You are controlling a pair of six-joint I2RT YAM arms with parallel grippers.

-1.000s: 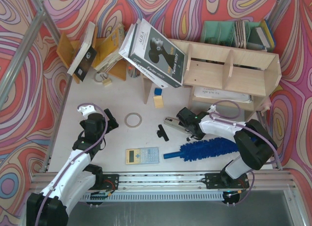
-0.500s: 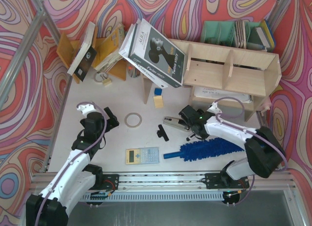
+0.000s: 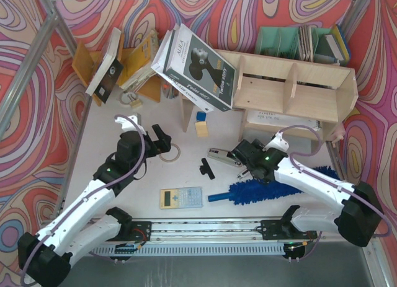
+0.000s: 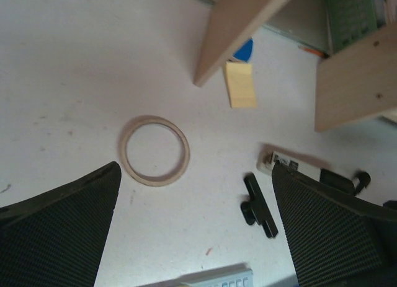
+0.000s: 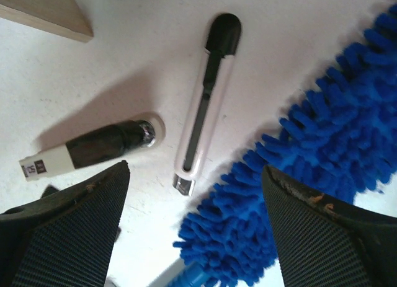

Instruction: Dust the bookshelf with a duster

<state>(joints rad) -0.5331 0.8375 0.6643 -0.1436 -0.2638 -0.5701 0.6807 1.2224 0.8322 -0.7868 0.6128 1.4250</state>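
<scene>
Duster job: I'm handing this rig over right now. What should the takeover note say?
Left gripper: open, empty, above a pale ring.
Right gripper: open, empty, over a white utility knife beside the bright blue fluffy microfibre duster, which lies flat, ungrasped.
Pale plywood bookshelf with upright dividers: back right.
Done: nothing yet.
To do: grasp the duster, dust the bookshelf.

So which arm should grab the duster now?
Right: the right pincer, open, hangs beside the duster near its handle end; the left pincer hovers over the pale ring, farther away.
</scene>
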